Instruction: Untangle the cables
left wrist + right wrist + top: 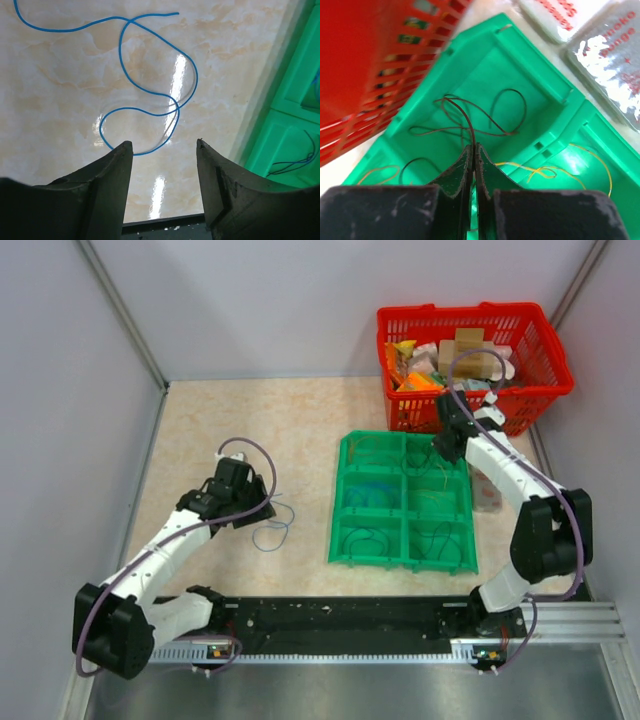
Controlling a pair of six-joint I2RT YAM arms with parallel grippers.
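My right claw pinches dark cable in tray: lift slow, straight up. Left claw wide, empty, over blue cable.

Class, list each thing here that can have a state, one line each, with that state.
Left gripper, fingers open, holding nothing.
Right gripper, fingers shut on a wire.
Blue wire, loose, lying in loops.
Dark wire, pinched by the right fingers.
Green tray, wires in several compartments.
Red basket, filled with packets.
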